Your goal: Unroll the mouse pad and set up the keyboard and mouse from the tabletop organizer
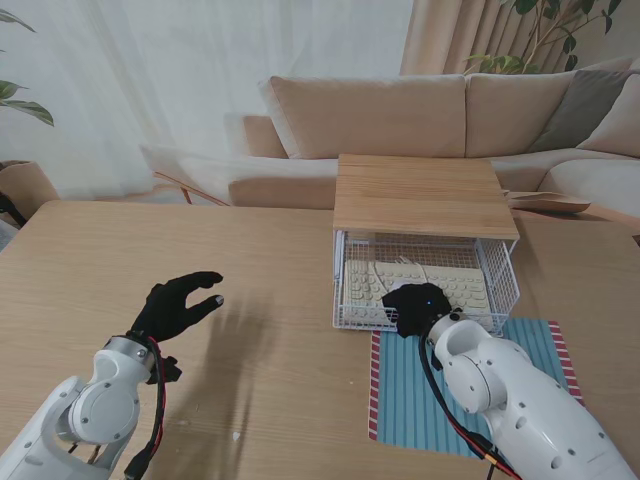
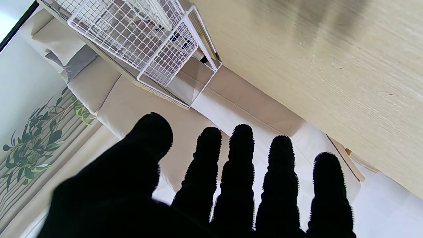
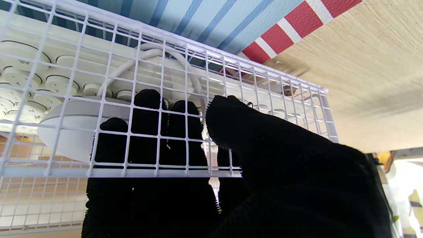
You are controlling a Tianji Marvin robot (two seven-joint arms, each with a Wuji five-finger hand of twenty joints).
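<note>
- The keyboard [image 1: 415, 285], cream with round keys, lies flat in the wire basket [image 1: 505, 285] of the organizer, under its wooden top [image 1: 425, 195]; the basket stands at about 1 o'clock from the desk's middle.
- In the right wrist view a letter like "N" shows on one key; other key marks are too small to read.
- The mouse [image 3: 71, 127], white and rounded, rests on the keyboard inside the basket, with a white cable [image 3: 155, 54] looping past it.
- The right hand [image 1: 418, 308] reaches in over the basket's near rim; four fingers [image 3: 145, 132] are inside the mesh beside the mouse and touching it, the thumb outside the wire. I cannot tell whether they grip it.
- The pad [image 1: 470, 385], striped light blue with red-and-white edges, lies flat on the desk, its far edge running under the basket's near side; the right arm covers much of it.
- The left hand [image 1: 178, 305] hovers over bare desk [image 1: 250, 250] at about 9 o'clock, fingers [image 2: 238, 158] spread wide, holding nothing.
- Open room: the whole left half of the desk, from 7 to 11 o'clock, is plain wood, with the left edge well apart from the hand.
- The basket's right side has bare desk beyond it; there is room there.
- Beyond the far edge stands a beige sofa [image 1: 400, 115], with a plant [image 1: 560, 25] at 1 o'clock.
</note>
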